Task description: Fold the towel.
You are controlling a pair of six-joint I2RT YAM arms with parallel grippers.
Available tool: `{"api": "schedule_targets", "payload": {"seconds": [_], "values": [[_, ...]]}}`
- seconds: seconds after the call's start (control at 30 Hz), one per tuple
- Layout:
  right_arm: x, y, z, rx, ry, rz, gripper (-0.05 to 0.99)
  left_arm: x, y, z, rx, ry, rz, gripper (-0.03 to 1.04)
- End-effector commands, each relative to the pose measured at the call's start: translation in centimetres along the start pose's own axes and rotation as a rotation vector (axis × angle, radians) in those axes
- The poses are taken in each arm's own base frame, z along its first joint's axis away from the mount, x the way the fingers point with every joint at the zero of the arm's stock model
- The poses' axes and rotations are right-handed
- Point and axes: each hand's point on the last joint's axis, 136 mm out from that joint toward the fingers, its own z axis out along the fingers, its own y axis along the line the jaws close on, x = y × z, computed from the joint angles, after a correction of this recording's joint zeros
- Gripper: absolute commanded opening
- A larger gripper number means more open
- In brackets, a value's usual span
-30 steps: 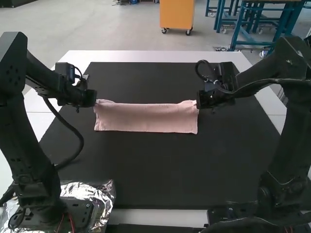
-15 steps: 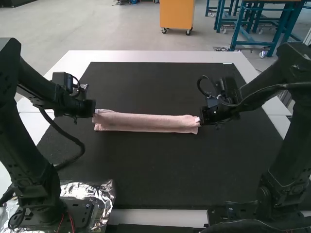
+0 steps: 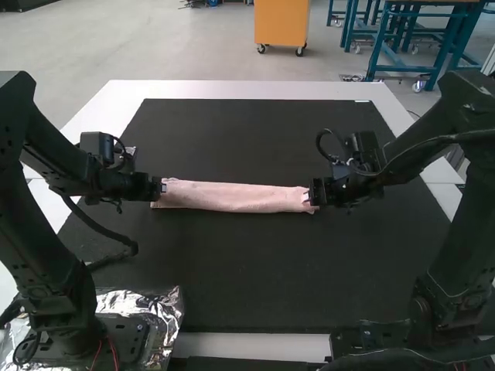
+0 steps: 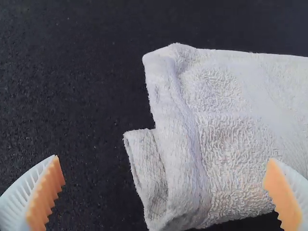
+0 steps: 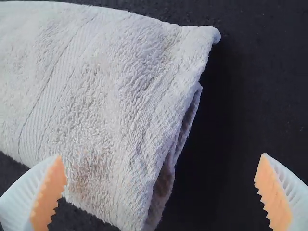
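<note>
Towel [image 3: 240, 196] is pink in high view, whitish with a ribbed stripe in right wrist view; mat [image 3: 255, 270] black, table [image 3: 255, 90] white, arms [image 3: 39, 255] black, foil [image 3: 161, 309] silvery, fingers [image 4: 17, 199] white, pads [image 4: 45, 195] orange.

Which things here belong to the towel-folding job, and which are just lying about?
Part of the job:
- towel, folded into a long, narrow strip
- left claw, open at one end of it
- right claw, open at the other

Just there:
- crumpled foil by the left arm's base
- black mat under the towel
- white table beneath the mat
</note>
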Motion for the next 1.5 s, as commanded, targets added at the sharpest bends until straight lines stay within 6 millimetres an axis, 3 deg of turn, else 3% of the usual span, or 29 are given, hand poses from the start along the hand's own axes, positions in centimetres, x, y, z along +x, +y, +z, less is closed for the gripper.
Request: {"api": "schedule_targets", "payload": {"seconds": [0.0, 0.17, 0.7, 0.83, 0.9, 0.97, 1.0, 1.17, 1.37, 1.47], "values": [[-3.3, 0.6, -1.5, 0.001, -0.09, -0.01, 0.9, -2.1, 1.0, -0.7, -0.026, -0.061, -0.029, 0.97], [-2.7, 1.3, -0.6, -0.008, -0.076, -0.03, 0.9, -3.3, 1.9, -1.0, -0.036, -0.083, -0.082, 0.97], [-2.1, 0.9, 2.4, -0.011, -0.054, -0.044, 0.88, -5.2, 1.3, -2.0, -0.021, -0.122, -0.086, 0.97], [-0.9, 1.4, 3.5, -0.023, -0.025, -0.069, 0.7, -5.3, 1.3, -2.2, -0.021, -0.126, -0.085, 0.97], [-0.2, 2.1, 3.9, -0.053, -0.004, -0.071, 0.43, -5.2, 1.2, -2.2, -0.02, -0.124, -0.086, 0.97], [0.1, 2.4, 4.0, -0.075, 0.005, -0.071, 0.08, -5.1, 1.2, -2.2, -0.016, -0.122, -0.086, 0.97], [0.3, 2.5, 4.0, -0.078, 0.008, -0.072, -0.03, -5.0, 1.1, -2.2, -0.013, -0.121, -0.086, 0.97], [0.2, 2.0, 3.4, -0.079, 0.009, -0.059, -0.02, -5.1, 1.1, -2.2, -0.012, -0.128, -0.084, 0.97], [-4.0, -1.0, -2.1, -0.024, -0.136, -0.032, -0.02, -6.4, 1.2, -2.4, -0.016, -0.168, -0.061, 0.97], [-5.6, -0.5, -3.8, -0.047, -0.176, -0.034, -0.02, -7.3, 1.3, -2.5, -0.021, -0.189, -0.055, 0.97]]}}
